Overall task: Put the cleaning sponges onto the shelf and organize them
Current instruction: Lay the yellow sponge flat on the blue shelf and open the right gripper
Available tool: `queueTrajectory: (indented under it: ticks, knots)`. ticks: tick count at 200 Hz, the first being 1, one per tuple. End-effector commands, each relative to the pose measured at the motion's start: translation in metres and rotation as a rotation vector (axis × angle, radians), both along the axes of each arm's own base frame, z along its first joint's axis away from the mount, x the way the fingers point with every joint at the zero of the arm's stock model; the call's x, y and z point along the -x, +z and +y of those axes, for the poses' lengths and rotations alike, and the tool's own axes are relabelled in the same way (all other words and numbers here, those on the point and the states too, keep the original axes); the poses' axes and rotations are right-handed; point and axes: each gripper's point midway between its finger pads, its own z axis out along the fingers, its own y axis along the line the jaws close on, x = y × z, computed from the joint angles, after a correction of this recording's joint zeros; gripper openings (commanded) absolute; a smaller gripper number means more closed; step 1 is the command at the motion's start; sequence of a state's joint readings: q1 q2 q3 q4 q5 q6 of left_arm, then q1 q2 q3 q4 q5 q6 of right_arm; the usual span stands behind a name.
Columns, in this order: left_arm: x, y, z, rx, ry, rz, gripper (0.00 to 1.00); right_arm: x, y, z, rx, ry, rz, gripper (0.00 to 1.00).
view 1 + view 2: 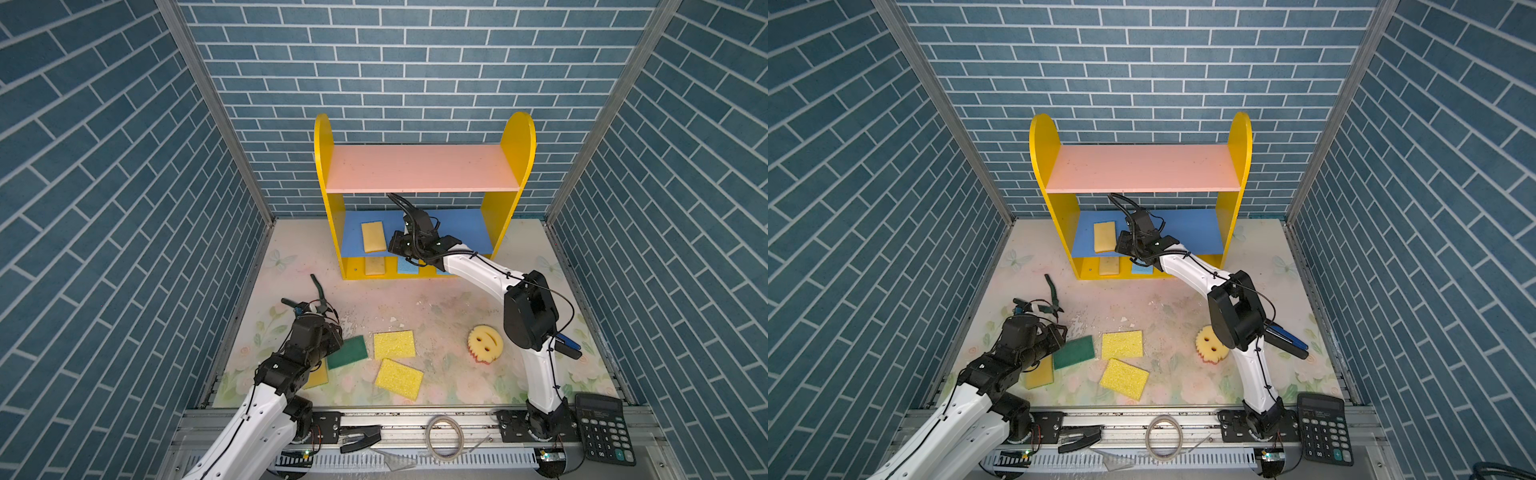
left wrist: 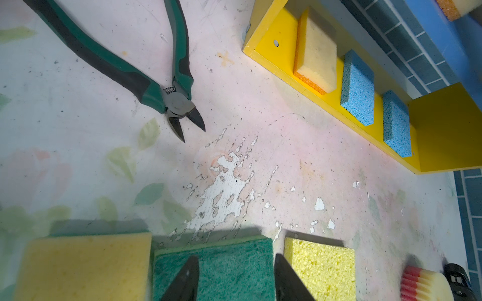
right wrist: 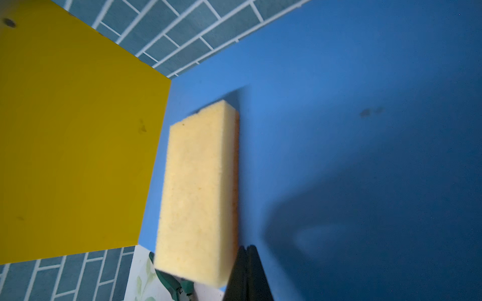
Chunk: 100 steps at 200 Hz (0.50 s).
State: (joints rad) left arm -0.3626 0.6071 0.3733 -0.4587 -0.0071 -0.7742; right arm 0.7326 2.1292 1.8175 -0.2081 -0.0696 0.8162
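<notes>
Hovering above a dark green-topped rectangular sponge (image 2: 229, 258), the left gripper (image 2: 236, 281) has its black fingers (image 2: 184, 278) moderately apart; the sponge is wider than that gap and lies flat on the flowered tabletop (image 2: 260, 156), so nothing is held; just beside it on one flank is a deep yellow foam sponge (image 1: 318, 376) partly hidden under the left arm, and on the other a pale yellow rectangular sponge (image 1: 394, 344), with a second pale yellow sponge (image 1: 399, 379) nearer the camera; green-handled wire cutters (image 2: 167, 78) lie open farther out on the table.

The right gripper (image 3: 246, 271) has its jaws pressed together and empty; it reaches into the small wooden shelf with yellow round-topped sides (image 1: 517, 166), over the blue middle board (image 1: 461, 232), just beside the long edge of a tan foam sponge (image 3: 198, 198) lying flat towards that board's left end; contact cannot be judged; on the yellow base below sit another tan sponge (image 2: 317, 52) and two light blue sponges (image 2: 357, 88), spaced in a row; a round yellow smiley-face sponge (image 1: 485, 338) rests on the table near the right arm.
</notes>
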Motion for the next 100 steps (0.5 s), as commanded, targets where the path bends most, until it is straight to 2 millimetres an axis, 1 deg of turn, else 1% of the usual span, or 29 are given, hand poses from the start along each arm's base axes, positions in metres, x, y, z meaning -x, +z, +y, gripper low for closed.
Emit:
queueTrajectory:
  ticks: [1,45,51,76,100]
  knots:
    - [0.001,-0.004,0.005,-0.019,0.017,0.007,0.48,-0.005,0.003,0.0,-0.039,-0.029,0.025,0.0]
    - [0.001,-0.005,0.006,-0.022,0.019,0.011,0.48,-0.006,-0.004,0.004,-0.048,-0.033,0.039,0.0]
    - [0.0,-0.005,0.006,-0.023,0.019,0.009,0.48,-0.001,-0.005,0.01,-0.06,-0.005,0.051,0.0]
    - [0.001,-0.005,0.006,-0.027,0.02,0.008,0.48,0.002,-0.01,0.015,-0.06,0.005,0.063,0.0]
    - [0.001,-0.006,0.007,-0.026,0.023,0.008,0.48,0.002,-0.014,0.014,-0.057,0.005,0.07,0.0]
